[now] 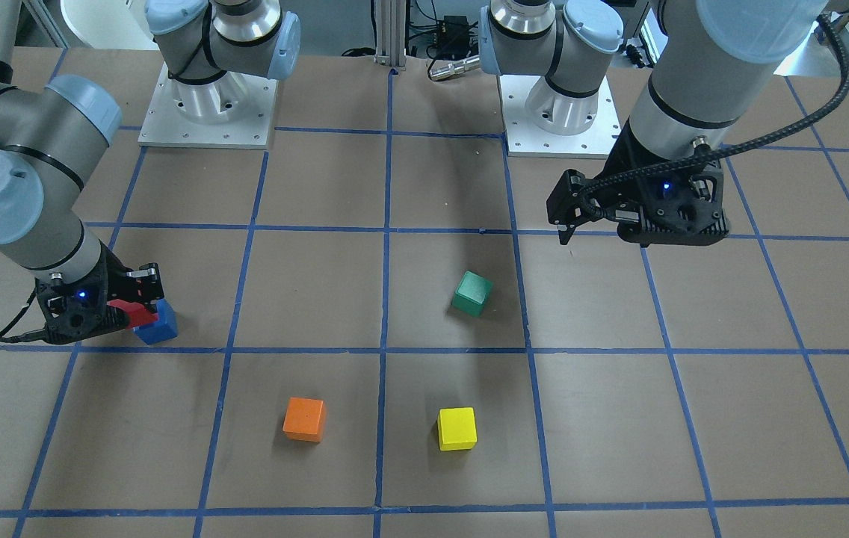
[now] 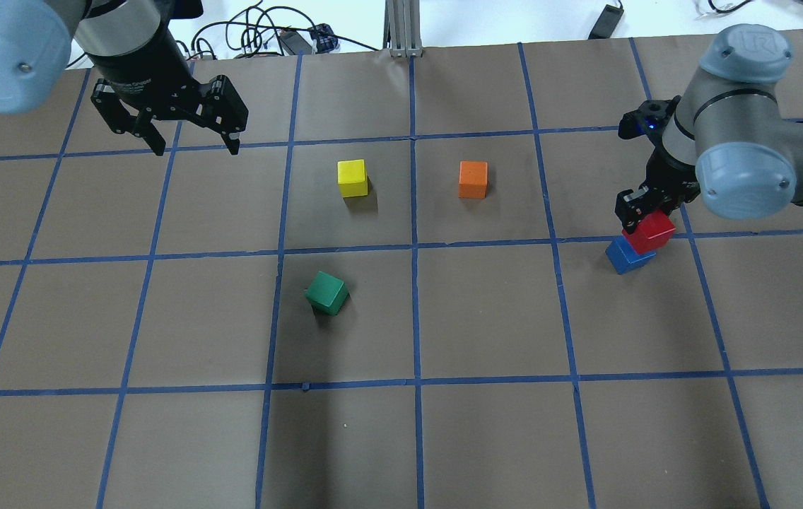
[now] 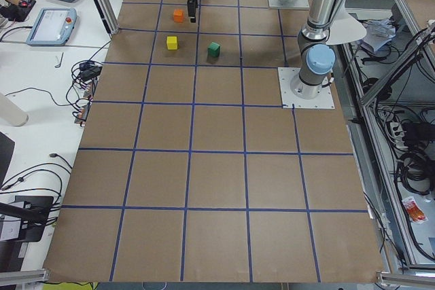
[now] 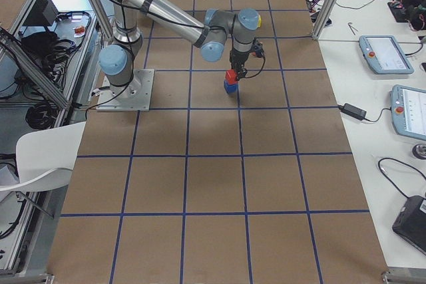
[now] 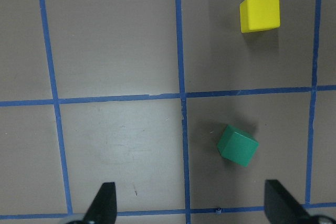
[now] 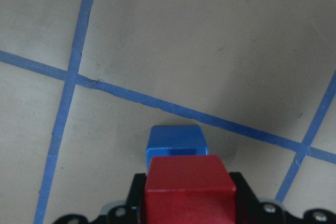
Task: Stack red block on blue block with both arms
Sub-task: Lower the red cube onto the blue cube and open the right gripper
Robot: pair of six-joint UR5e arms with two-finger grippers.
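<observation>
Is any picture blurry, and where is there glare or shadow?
Right wrist view: red block close up, slightly soft. Left wrist view: pale sheen on the table, beside the green block. Overhead view: a soft shadow beside the yellow block.

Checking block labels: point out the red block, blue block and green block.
red block [image 2: 654, 233], overhead exterior view, top face.
blue block [image 2: 624, 260], overhead exterior view, exposed near corner.
green block [image 2: 325, 287], overhead exterior view, top face.

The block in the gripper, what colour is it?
It's the red block, best in right wrist view.
</observation>
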